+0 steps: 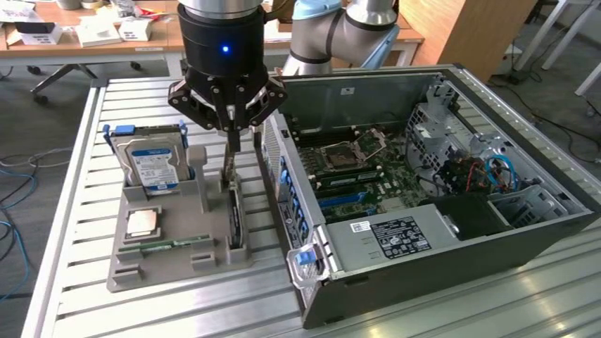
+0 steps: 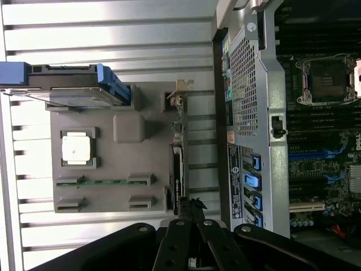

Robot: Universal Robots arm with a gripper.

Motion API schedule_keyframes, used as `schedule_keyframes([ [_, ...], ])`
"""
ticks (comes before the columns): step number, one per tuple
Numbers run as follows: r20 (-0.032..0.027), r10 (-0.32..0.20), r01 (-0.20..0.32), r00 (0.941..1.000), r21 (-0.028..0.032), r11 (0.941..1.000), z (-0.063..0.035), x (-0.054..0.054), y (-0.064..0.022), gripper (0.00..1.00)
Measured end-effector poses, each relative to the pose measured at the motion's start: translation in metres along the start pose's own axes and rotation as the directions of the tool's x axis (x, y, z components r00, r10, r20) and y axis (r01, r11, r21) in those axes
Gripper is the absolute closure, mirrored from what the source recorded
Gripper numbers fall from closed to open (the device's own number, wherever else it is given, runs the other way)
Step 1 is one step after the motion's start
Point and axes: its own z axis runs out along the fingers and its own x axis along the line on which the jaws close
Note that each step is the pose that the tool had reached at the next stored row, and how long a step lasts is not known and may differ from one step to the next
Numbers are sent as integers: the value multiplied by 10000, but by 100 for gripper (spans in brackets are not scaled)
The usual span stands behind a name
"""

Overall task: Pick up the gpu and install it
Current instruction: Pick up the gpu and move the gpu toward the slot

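Gripper (image 1: 229, 129) – fingers clenched together, poised just above gpu; contact not discernible | gpu (image 1: 235, 218) – on edge in slot of grey tray (image 1: 169, 264), bracket end up, beside open case (image 1: 451, 239) | drive (image 1: 150, 165) – upright in the same tray.

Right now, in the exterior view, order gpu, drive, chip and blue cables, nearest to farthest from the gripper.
1. gpu: directly under the gripper.
2. drive, then chip: the exterior view's left.
3. blue cables: far at the exterior view's right.
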Motion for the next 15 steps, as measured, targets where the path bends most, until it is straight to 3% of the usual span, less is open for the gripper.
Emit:
schedule_keyframes([
  [6, 0, -1, 1, 10000, 0, 10000, 0, 0, 0, 89],
  [8, 0, 0, 0, 10000, 0, 10000, 0, 0, 0, 83],
  [10, 0, 0, 0, 10000, 0, 10000, 0, 0, 0, 71],
  [15, 0, 0, 0, 10000, 0, 10000, 0, 0, 0, 58],
])
